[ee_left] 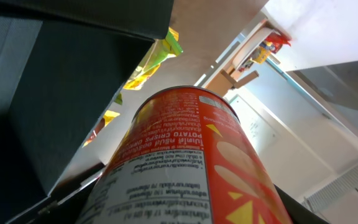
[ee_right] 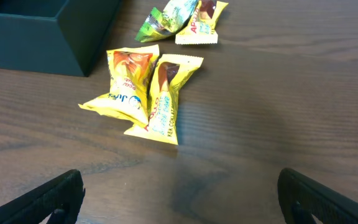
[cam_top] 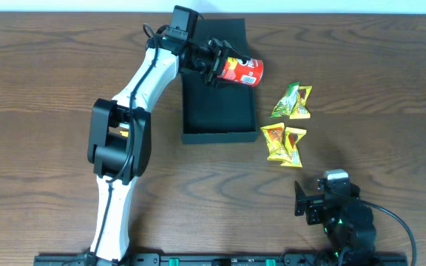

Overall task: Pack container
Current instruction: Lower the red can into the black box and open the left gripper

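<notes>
Four snack packets (cam_top: 276, 140) lie on the table (cam_top: 50, 74) just right of the container (cam_top: 217, 118) in the overhead view, a green-yellow pair farther back and a yellow pair nearer. The container rests open on the table. The left gripper (cam_top: 217, 68) is clenched on a red chip can (cam_top: 242, 72), which lies sideways over the container's right rim. The right gripper (cam_top: 318, 201) sits well apart, front-right of the container.

Left wrist: the can (ee_left: 185, 162) fills the frame, with the dark container wall (ee_left: 73, 93) to its left.

Right wrist: the container corner (ee_right: 48, 31) is at upper left, with the yellow packets (ee_right: 145, 93) near it. The right gripper fingers (ee_right: 42, 199) are spread with nothing between them.
</notes>
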### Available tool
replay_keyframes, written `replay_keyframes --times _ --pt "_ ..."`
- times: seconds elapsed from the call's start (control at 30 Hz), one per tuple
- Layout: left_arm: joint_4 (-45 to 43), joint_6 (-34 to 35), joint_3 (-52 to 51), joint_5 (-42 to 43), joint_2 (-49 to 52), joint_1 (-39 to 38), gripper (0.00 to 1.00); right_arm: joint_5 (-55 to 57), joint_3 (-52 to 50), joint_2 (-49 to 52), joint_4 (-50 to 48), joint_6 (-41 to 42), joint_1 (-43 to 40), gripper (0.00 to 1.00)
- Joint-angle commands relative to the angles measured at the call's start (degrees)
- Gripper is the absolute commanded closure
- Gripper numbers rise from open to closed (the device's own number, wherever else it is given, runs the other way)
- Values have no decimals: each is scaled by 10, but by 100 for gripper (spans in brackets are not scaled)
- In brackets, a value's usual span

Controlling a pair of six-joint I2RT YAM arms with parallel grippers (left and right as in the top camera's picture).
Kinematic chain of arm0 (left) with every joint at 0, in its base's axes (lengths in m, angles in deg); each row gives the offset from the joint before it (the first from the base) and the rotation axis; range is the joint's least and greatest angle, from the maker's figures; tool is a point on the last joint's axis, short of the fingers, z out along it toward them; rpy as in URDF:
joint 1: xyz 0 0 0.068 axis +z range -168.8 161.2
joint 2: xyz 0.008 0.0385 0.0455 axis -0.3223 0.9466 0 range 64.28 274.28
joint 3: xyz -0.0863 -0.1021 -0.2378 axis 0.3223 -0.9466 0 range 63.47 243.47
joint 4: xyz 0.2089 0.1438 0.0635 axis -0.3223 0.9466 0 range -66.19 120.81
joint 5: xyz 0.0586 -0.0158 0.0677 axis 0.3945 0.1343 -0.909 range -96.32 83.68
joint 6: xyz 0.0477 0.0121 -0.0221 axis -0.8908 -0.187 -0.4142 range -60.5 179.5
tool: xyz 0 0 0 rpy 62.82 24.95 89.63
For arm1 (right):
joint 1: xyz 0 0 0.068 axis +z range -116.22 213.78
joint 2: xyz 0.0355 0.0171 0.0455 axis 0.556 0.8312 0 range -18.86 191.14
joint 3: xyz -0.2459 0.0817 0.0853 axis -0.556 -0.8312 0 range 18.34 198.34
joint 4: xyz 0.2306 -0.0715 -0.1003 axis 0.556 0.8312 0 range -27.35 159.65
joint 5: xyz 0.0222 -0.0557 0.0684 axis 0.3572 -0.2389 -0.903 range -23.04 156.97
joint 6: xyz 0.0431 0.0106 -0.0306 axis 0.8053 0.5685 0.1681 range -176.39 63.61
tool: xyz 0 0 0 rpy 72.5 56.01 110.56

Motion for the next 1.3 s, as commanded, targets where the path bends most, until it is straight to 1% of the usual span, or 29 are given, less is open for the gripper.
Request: replay_keyframes --times 0.0,0.17,0.3,0.37,0.5,0.6,0.9,1.13,1.27 --pt "3 -17 1 24 -24 12 75 2 -7 -3 1 6 -4 1" --pt "64 -74 1 -7 -73 22 75 2 -7 -3 1 6 -4 1" --pt "111 -111 -1 2 -80 24 77 2 -7 -3 1 6 -4 1" --pt "111 -122 -18 17 -80 21 79 2 -7 -3 1 6 -4 1" --pt "77 -119 -66 39 -84 21 80 2 -7 -3 1 6 -4 1" --pt "52 -105 -100 48 -85 21 81 2 -7 -3 1 6 -4 1" --pt "13 -92 -143 51 -88 22 83 2 -7 -3 1 6 -4 1" --pt "-63 -31 -180 49 -88 21 85 2 -7 -3 1 6 -4 1" --pt "-66 -24 -182 36 -89 21 85 2 -7 -3 1 6 -4 1"
